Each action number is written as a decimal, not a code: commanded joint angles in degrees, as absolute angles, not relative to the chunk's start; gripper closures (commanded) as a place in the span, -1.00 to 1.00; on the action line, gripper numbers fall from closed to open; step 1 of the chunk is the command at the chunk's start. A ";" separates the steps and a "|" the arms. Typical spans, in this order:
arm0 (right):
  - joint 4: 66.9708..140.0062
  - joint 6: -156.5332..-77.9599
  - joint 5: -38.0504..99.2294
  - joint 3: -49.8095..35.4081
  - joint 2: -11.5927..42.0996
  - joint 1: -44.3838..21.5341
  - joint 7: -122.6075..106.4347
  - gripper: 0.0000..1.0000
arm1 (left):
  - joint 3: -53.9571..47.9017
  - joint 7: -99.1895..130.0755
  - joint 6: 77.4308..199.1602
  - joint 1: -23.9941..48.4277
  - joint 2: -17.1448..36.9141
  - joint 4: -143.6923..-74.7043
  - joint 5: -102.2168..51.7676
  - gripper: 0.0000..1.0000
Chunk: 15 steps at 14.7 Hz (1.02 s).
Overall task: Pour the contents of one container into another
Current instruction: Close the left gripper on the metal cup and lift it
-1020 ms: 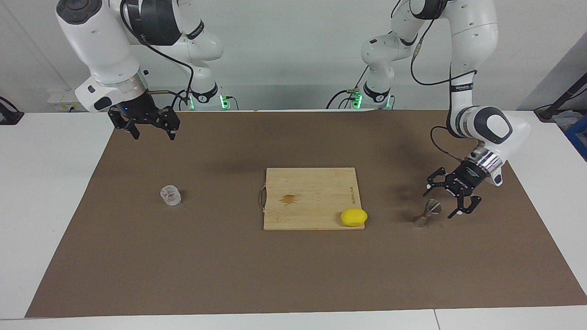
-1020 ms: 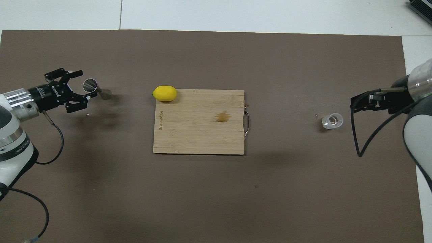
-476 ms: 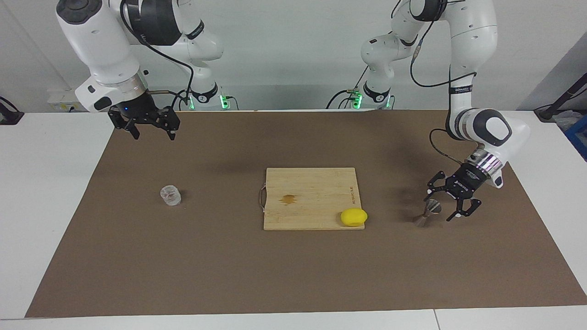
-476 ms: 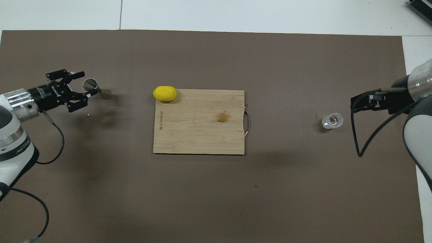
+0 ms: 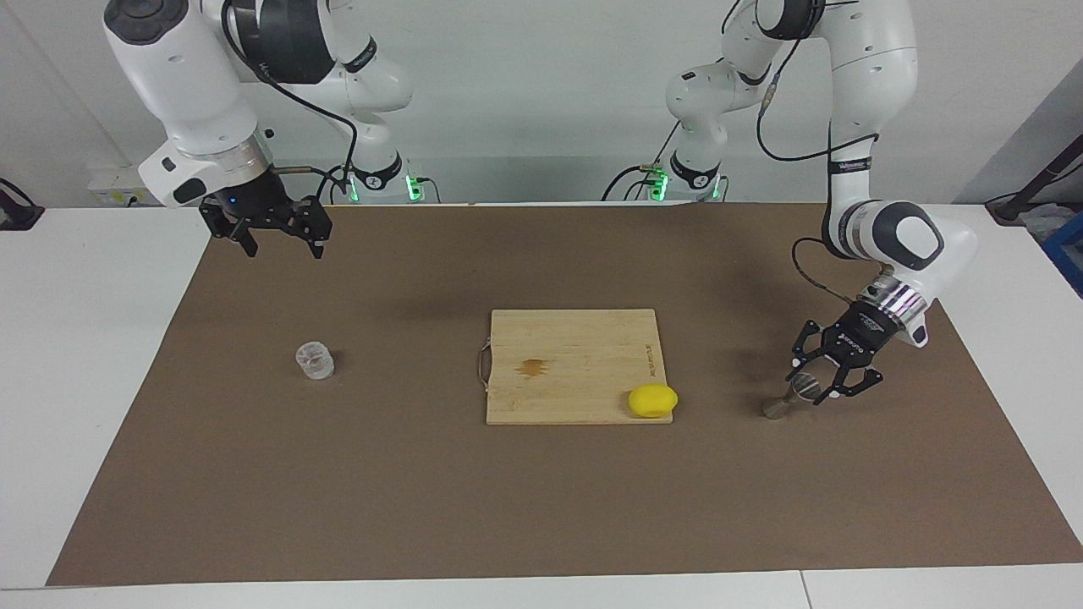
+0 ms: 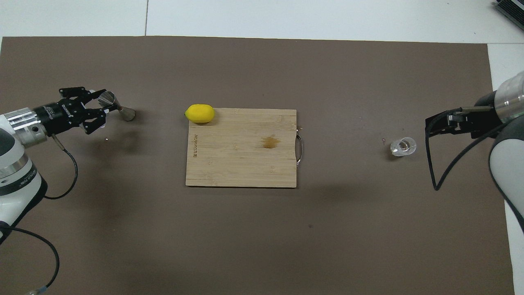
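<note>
Lowered and slid in toward the jigger [image 5: 791, 399] since a second ago, with the left gripper [image 5: 825, 381] now down at the level of its upper cup; fingers [image 6: 91, 89] one on each side of that cup, contact not clear to tell. Nothing else shifted

Jigger standing on the bench [image 5: 423, 507] toward the left arm's end, beside the cutting board [image 5: 575, 364] and about level with the lemon [image 5: 652, 400] at the board's corner. Glass tumbler [image 5: 315, 360] upright toward the right arm's end, well apart from both jigger and board, untouched. Right gripper [image 5: 271, 233] waiting up in the air over the bench's edge at its own end, fingers open, holding nothing

Step in hand, judging from this: taking hold of the receiving vessel, with no pouring begun. Next move likely calls for lifting the jigger gently without tipping it, since such a light, top-heavy shape would topple from a sideways nudge. After that, presumably bringing jigger and tumbler together, with the right gripper descending around the glass
</note>
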State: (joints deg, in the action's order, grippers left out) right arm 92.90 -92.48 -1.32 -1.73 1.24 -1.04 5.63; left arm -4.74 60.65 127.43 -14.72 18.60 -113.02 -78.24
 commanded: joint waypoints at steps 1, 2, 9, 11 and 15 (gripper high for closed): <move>94.13 -92.90 -0.88 -2.11 0.09 -0.44 6.68 -1.00 | -4.40 59.51 125.87 -14.59 18.90 -111.89 -78.84 1.00; 94.13 -92.90 -0.88 -2.11 0.09 -0.35 6.68 -1.00 | -4.39 59.24 125.51 -14.15 18.72 -111.10 -78.49 1.00; 94.04 -92.90 -0.88 -2.11 0.09 -0.44 6.68 -1.00 | -6.50 60.72 124.99 -7.57 14.07 -106.61 -73.39 1.00; 94.13 -92.90 -0.88 -2.11 0.09 -0.44 6.68 -1.00 | -6.77 65.28 124.63 -3.63 13.10 -106.79 -73.56 1.00; 94.13 -92.90 -0.88 -2.11 0.09 -0.44 6.68 -1.00 | -6.85 72.59 130.67 6.92 12.92 -107.05 -74.61 1.00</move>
